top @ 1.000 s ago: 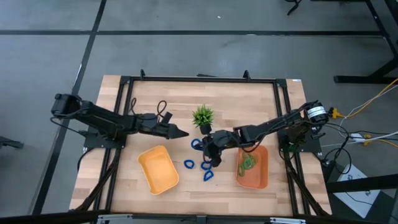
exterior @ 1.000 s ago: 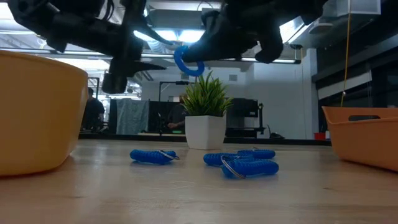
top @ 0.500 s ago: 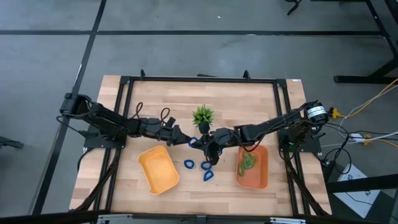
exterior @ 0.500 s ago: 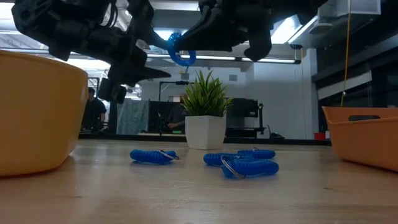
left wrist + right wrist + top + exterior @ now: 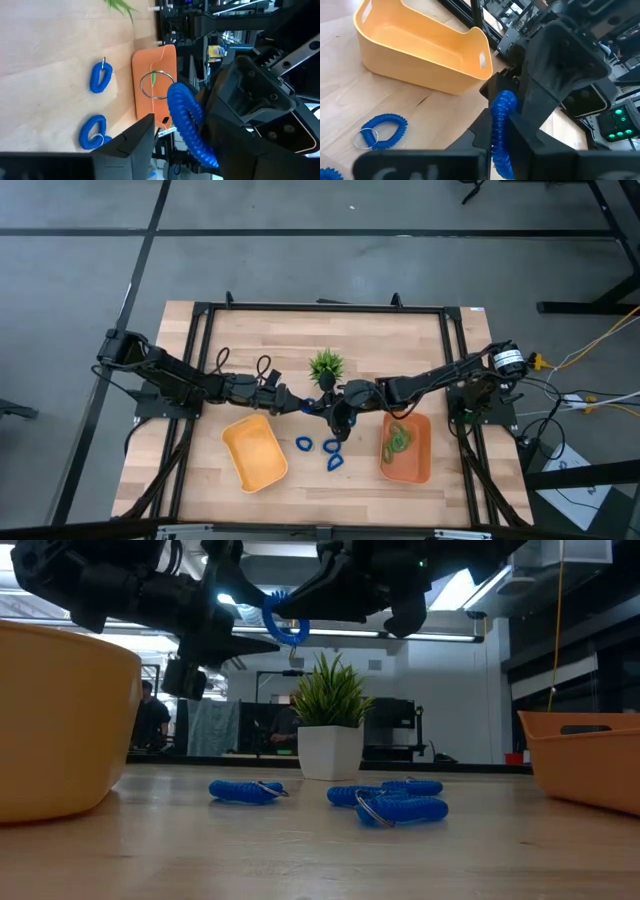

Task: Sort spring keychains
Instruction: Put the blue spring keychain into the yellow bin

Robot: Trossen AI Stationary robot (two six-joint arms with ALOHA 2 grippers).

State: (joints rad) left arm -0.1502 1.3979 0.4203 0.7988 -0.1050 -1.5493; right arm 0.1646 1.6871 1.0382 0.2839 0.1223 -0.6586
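Above the tabletop [image 5: 400, 340], the right hand [image 5: 334, 412] grips a blue spring keychain [image 5: 281, 622] while the left hand [image 5: 296, 406], open, closes in; light and springy, it's best pinched across its coil.

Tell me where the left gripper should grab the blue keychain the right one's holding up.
Probably the free arc of the blue keychain, hanging clear of the right gripper in mid-air. Come level from the yellow tray's side, where the left gripper already points, fingers straddling the coil, away from the right gripper's hold.
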